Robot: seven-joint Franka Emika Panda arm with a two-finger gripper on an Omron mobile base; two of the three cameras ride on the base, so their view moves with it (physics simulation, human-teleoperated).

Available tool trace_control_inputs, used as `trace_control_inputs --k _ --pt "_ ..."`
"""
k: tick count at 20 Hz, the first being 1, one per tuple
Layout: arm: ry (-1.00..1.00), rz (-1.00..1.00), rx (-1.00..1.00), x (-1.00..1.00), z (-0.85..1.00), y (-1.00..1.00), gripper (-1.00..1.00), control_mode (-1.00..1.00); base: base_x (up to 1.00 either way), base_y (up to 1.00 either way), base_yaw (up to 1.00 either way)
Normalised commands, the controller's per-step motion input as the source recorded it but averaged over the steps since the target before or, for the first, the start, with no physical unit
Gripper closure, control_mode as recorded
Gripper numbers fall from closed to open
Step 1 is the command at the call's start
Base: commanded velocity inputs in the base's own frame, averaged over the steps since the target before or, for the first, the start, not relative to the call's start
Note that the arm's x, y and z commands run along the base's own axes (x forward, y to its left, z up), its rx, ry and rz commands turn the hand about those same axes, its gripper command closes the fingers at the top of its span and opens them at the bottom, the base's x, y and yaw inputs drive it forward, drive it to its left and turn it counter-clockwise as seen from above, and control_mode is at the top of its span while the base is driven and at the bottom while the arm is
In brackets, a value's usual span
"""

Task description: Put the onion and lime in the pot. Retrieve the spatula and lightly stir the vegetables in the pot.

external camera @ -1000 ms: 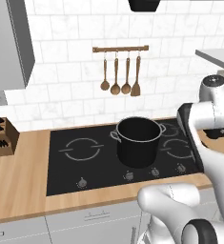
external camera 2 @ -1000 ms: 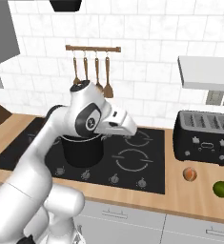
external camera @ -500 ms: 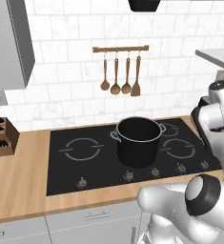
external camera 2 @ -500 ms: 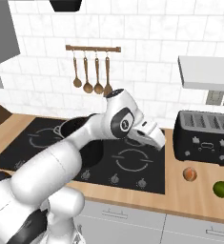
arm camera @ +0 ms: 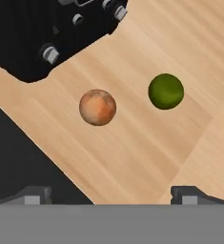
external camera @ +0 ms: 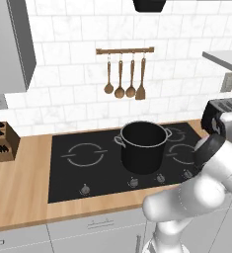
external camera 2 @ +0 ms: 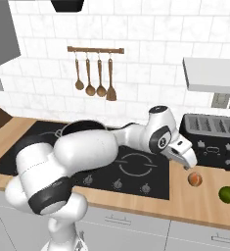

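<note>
Progress looks to us close to nil; the round reddish-brown onion (arm camera: 97, 107) and the small dark green lime (arm camera: 166, 91) both lie on the pale wooden surface (arm camera: 147, 143), near each other but apart, to the right of the black glass cooktop (external camera: 88, 163), in front of the black toaster (external camera 2: 212, 140); neither is in the tall black cylindrical pot with the silvery rim (external camera: 142, 146), which stands on the cooktop and, as far as we can see into it, looks empty; the flat wooden spatula (external camera: 141, 79) hangs with three wooden spoons on the wall rail (external camera: 125, 50), untouched.

Our claw (external camera 2: 186, 161) hangs above the onion with its jaws spread wide and holding nothing; the hand view looks down on both vegetables, the onion nearer the middle.

We judge the first pick is in hand: reaching for the onion; left are carrying it to the pot, the same for the lime, fetching the spatula and stirring.
</note>
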Motion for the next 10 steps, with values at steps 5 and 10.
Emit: trace_control_inputs --k 5,10 --pt "0.05 -0.04 0.05 0.05 -0.36 -0.18 -1.00 -1.00 0.00 0.00 0.00" --pt "0.03 0.00 0.01 0.04 -0.55 -0.33 -1.00 -1.00 0.00 0.00 0.00"
